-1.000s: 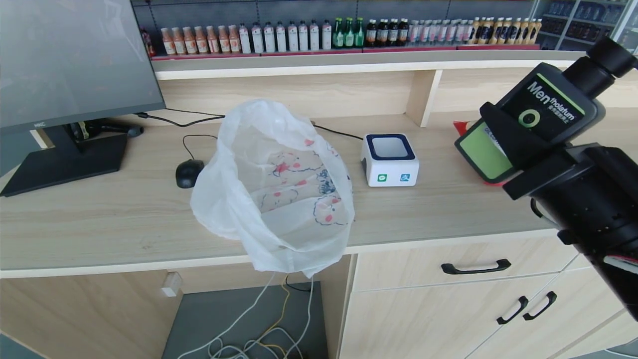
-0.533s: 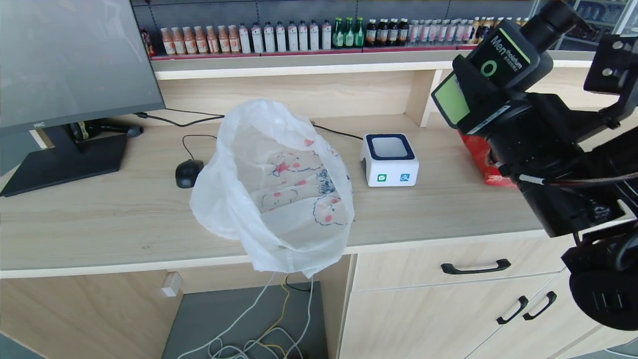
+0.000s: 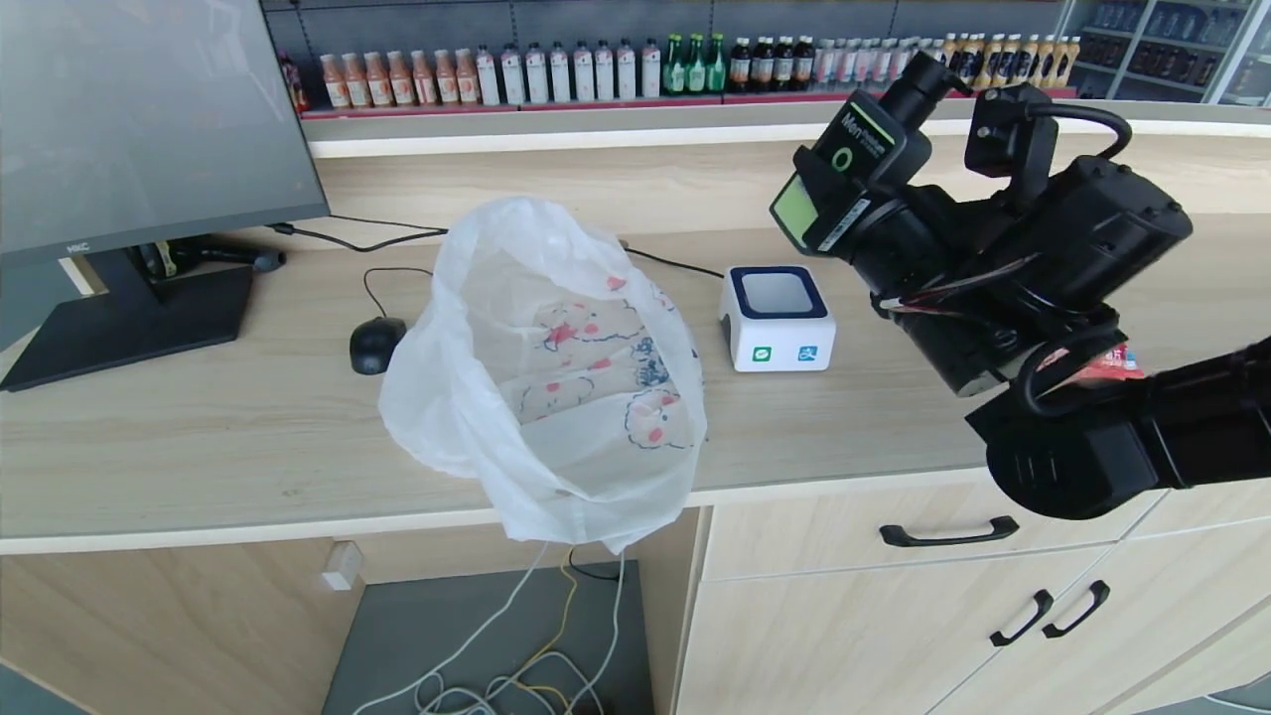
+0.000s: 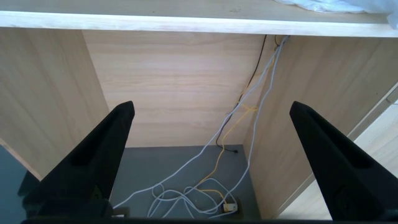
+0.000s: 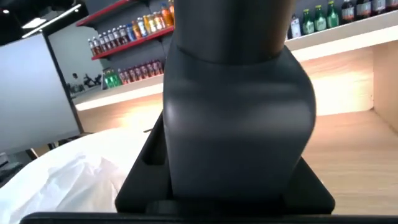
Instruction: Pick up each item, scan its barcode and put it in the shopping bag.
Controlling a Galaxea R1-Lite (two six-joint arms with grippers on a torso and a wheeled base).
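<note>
The right pincer [image 3: 839,199] is clamped on a black plastic bottle with a green label panel [image 3: 862,139], held in the air at about one o'clock from the scanner and clear of it. The bottle is tilted, its black cap toward one o'clock and its base toward seven. In the right wrist view the bottle's dark body [image 5: 239,118] stands close before the lens. The left pincer [image 4: 211,165] hangs below the counter's front edge with its two black fingers [image 4: 93,162] spread wide and nothing between them, facing the recess with its loose cables [image 4: 249,118].

The light wooden counter [image 3: 199,437] runs across the head view. A wide bare stretch lies at eight o'clock from the bag, out to the front edge. A dark flat monitor on a black stand [image 3: 139,109] sits at ten o'clock. The thin white plastic shopping bag [image 3: 556,377] stands open-mouthed at centre, its lower end drooping over the front edge. Just beside it at three o'clock, with a narrow gap between, sits the white cube scanner with a dark blue rim [image 3: 775,318], its top window uncovered and bare counter in front of it. A black mouse [image 3: 375,345] lies near the bag at nine o'clock. A red packet [image 3: 1102,362] shows partly behind the right arm, at three o'clock from the scanner.
</note>
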